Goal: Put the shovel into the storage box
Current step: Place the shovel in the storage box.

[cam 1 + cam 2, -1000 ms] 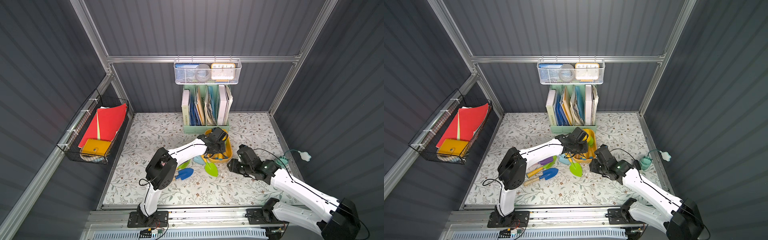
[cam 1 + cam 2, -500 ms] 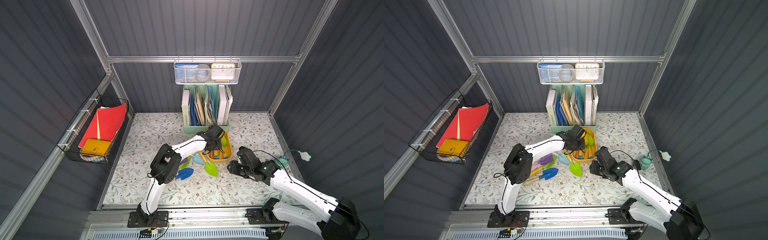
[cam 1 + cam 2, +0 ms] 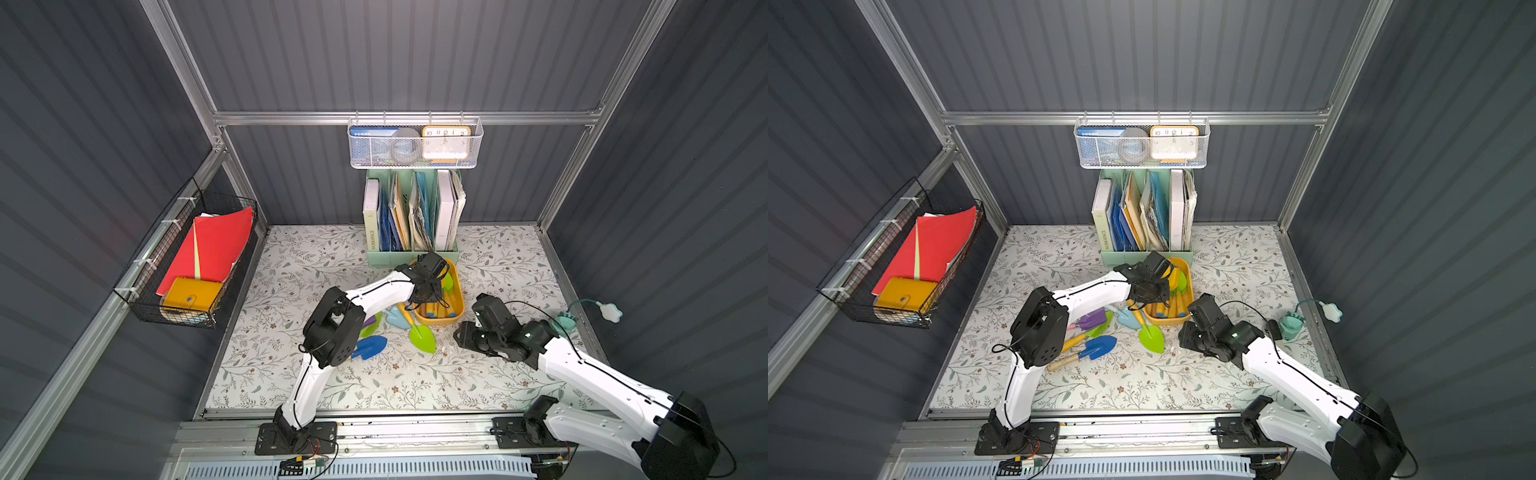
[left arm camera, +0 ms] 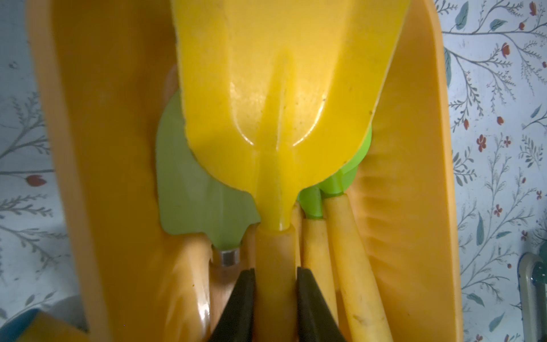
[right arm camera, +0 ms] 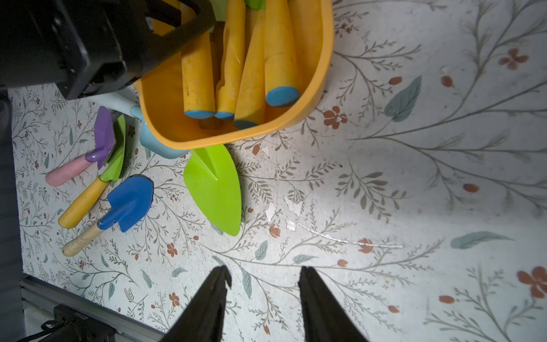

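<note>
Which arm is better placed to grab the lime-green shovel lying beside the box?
Right. The right fingers are open, empty and hang over the mat close to the lime-green shovel. The left fingers are shut on the handle of the yellow shovel inside the storage box.

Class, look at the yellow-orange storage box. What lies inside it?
Inside the storage box lie several yellow-handled shovels. The left gripper, jaws shut, holds the yellow shovel, topmost. Green blades show beneath it; their far ends and the box floor there are covered.
</note>
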